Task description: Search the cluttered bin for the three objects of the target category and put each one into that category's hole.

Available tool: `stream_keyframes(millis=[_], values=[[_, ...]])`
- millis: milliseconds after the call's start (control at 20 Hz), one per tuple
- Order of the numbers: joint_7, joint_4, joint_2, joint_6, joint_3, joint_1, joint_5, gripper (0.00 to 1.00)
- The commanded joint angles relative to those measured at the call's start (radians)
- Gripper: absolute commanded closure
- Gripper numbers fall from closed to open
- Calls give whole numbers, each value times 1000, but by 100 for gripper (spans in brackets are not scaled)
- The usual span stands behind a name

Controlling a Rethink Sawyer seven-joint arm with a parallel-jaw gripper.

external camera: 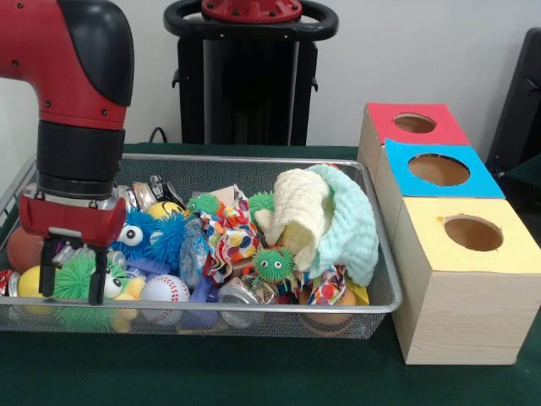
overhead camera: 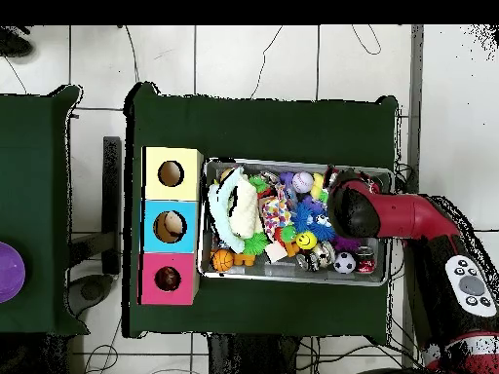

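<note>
The silver wire-mesh bin is full of toys, balls, cans and cloths. It also shows in the overhead view. The hole is in the red top of the farthest wooden box, and shows in the overhead view too. My gripper hangs low into the bin's left end, open. Its two fingers stand on either side of a green spiky ball. In the overhead view the arm's thick head hides the gripper.
A blue-topped box and a yellow-topped box stand in a row with the red one, right of the bin. Near the gripper lie a baseball, a blue fuzzy toy and an orange ball. Cream and mint cloths are heaped at the right.
</note>
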Motion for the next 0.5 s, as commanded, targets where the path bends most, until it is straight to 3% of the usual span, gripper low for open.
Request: stream_keyframes(millis=[50,500], values=[[-88,-2,88,268,-65,14,2,0],[-103,50,118,326,-48,0,45,0]])
